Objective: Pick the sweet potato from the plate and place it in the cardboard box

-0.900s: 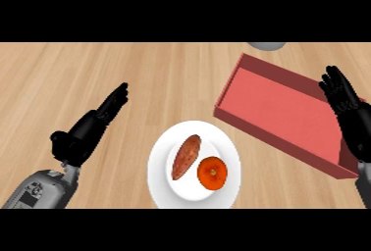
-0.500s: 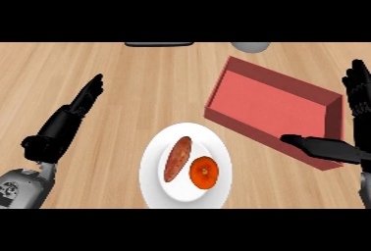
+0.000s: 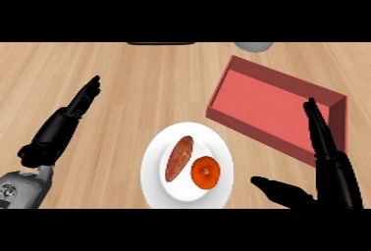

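A brown sweet potato (image 3: 179,158) lies on the left half of a white plate (image 3: 161,188), beside an orange fruit (image 3: 205,172). The red-walled box (image 3: 274,109) sits to the upper right of the plate, open on top. My right hand (image 3: 334,172) is open at the lower right, fingers stretched up over the box's near edge and thumb pointing left toward the plate. It holds nothing. My left hand (image 3: 61,128) stays open at the left, fingers straight, apart from the plate.
A grey round object (image 3: 253,46) shows at the counter's far edge, above the box. A dark flat thing (image 3: 161,43) lies along the far edge, left of it. Bare wooden counter (image 3: 159,88) stretches between my left hand and the box.
My right hand has come down and left, now nearer the plate with its thumb spread out. The left hand has shifted slightly. The sweet potato has stayed on the plate.
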Tool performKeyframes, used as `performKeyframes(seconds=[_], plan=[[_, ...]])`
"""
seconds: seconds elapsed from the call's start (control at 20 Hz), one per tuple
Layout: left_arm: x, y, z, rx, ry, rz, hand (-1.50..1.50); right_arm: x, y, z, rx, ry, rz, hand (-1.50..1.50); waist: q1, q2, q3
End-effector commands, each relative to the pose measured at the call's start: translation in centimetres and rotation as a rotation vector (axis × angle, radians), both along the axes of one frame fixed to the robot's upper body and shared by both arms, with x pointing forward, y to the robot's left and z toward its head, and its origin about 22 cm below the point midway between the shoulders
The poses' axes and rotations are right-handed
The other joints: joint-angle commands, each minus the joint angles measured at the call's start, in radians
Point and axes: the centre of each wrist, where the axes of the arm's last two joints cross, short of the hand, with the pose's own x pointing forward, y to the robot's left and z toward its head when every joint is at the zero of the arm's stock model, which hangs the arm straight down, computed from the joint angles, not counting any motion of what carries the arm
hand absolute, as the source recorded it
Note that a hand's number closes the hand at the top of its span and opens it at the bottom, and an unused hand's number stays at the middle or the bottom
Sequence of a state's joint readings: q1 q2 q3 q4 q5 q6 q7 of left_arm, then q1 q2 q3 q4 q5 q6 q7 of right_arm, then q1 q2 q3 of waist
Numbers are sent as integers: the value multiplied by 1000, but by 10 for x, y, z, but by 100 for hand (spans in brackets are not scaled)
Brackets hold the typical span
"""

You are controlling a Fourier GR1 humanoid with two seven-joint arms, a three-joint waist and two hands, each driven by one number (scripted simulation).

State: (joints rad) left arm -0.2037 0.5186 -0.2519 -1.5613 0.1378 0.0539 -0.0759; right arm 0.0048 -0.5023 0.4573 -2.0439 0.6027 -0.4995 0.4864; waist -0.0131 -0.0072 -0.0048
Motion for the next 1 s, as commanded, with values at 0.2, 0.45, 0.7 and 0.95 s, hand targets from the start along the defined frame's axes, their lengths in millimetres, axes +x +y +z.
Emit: performKeyframes(seconds=[0.2,0.45,0.7,0.95], plan=[[16,-8,4,7,-24,-19,0,-14,51,18,-330,235,47,-150,10,5,-1],[17,0,4,1,-23,-27,0,-8,97,22,-492,449,113,-150,36,10,-1],[13,-14,0,-6,-5,-55,0,12,156,38,-589,547,94,-150,44,6,1],[12,-12,-6,0,-15,-56,0,20,192,29,-605,653,76,-150,41,6,1]])
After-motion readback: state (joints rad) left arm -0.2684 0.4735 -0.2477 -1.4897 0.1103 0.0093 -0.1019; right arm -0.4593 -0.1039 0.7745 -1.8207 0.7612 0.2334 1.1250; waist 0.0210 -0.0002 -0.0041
